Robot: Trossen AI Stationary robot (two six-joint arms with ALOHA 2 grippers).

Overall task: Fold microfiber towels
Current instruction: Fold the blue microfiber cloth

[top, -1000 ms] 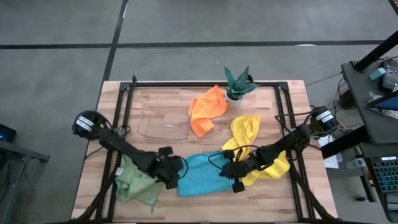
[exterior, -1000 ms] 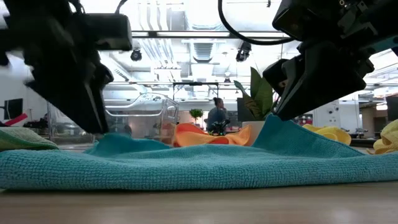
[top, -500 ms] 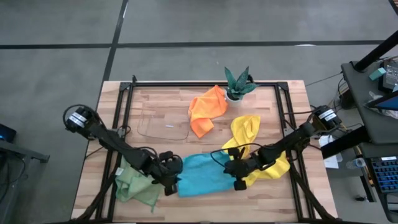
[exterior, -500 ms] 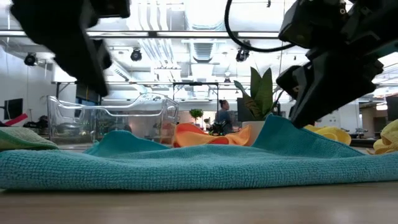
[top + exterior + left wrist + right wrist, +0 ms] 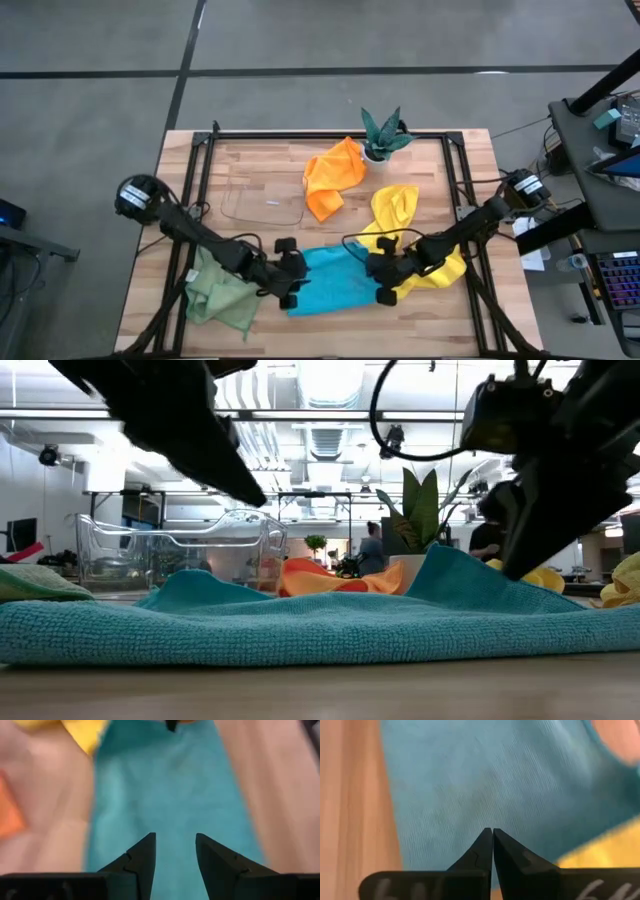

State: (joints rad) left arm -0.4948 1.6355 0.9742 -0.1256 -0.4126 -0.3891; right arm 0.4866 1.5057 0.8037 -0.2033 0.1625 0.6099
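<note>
Wood table [image 5: 260, 170]: blue towel [image 5: 330, 280] lies flat between left gripper [image 5: 293, 279], fingers parted and empty, and right gripper [image 5: 378, 279], closed empty. Step: smoothing. Next likely: pinch an edge.

Open-plan lab or workshop; exposed ceiling ducts [image 5: 330, 435] and strip lights; grey concrete floor [image 5: 300, 60]; wooden workbench [image 5: 270, 165]; equipment desk [image 5: 610, 120] with cables; people [image 5: 372, 550] working behind.
</note>
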